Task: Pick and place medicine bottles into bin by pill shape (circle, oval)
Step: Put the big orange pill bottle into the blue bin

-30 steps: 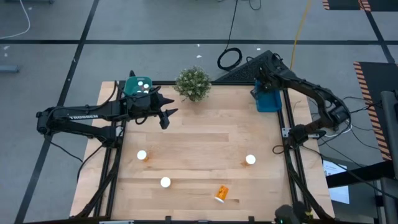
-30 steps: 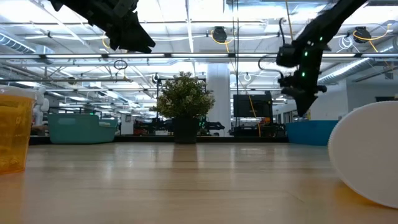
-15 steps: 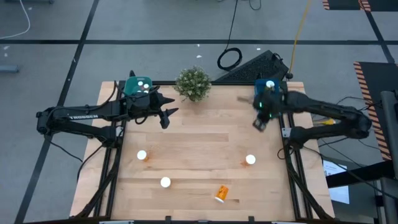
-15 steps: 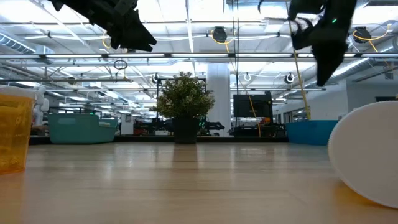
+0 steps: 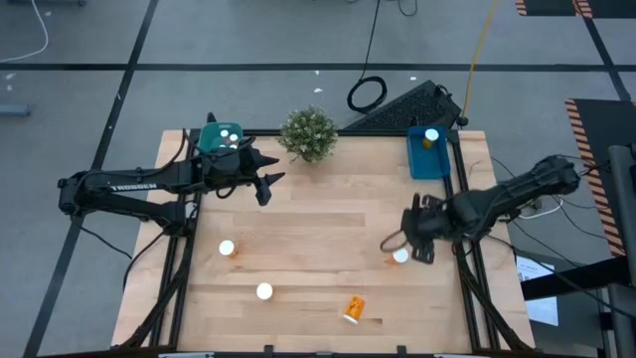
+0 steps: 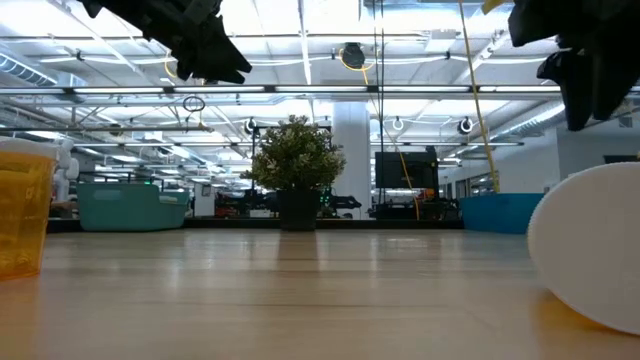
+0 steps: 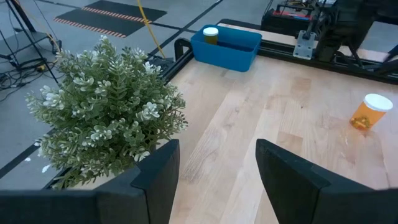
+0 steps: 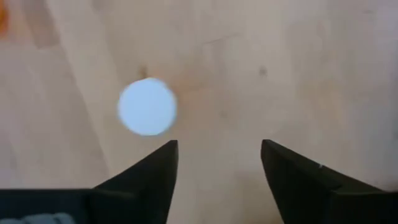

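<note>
- Right gripper (image 5: 400, 242): fingers spread, nothing between them; it hangs above the table (image 5: 328, 214) near the right edge, just beside an upright bottle (image 5: 399, 256). In the right wrist view that bottle's white cap (image 8: 147, 106) shows ahead of the open fingers (image 8: 140, 174).
- Left gripper (image 5: 266, 184): fingers spread, empty; it hangs over the table's far-left area, next to the teal bin (image 5: 213, 135) and near the plant (image 5: 308, 133).
- Teal bin: holds white-capped bottles.
- Blue bin (image 5: 429, 157), far-right corner: holds one bottle (image 5: 431, 136).
- Bottles on the table: one upright at left (image 5: 228, 249), one upright near the front (image 5: 264, 291), one lying on its side at front centre (image 5: 354, 309).
</note>
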Robot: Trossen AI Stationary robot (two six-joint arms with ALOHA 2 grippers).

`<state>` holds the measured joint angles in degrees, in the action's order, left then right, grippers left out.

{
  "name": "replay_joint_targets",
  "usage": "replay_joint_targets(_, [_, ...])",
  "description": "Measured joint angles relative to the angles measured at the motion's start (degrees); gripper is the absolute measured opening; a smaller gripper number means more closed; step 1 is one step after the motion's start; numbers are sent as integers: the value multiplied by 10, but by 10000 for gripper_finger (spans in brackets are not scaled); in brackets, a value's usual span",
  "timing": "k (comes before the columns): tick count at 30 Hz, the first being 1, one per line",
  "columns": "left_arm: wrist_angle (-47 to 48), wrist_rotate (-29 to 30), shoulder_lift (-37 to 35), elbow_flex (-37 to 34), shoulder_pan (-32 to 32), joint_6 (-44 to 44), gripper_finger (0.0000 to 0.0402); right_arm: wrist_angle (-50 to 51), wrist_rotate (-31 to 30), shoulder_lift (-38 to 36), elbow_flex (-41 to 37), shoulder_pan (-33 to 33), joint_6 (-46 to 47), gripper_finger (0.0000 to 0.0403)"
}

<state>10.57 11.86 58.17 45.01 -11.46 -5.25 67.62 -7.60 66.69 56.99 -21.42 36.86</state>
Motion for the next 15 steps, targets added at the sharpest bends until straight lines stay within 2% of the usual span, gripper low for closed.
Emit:
replay_joint_targets(9, [30,-2,0,0,12,-42,216,-92,-1,78,0,-77,-33,268])
replay_joint_targets(15, [93,-3,0,0,78,-65,216,-110,-7,99,0,-80,-48,284])
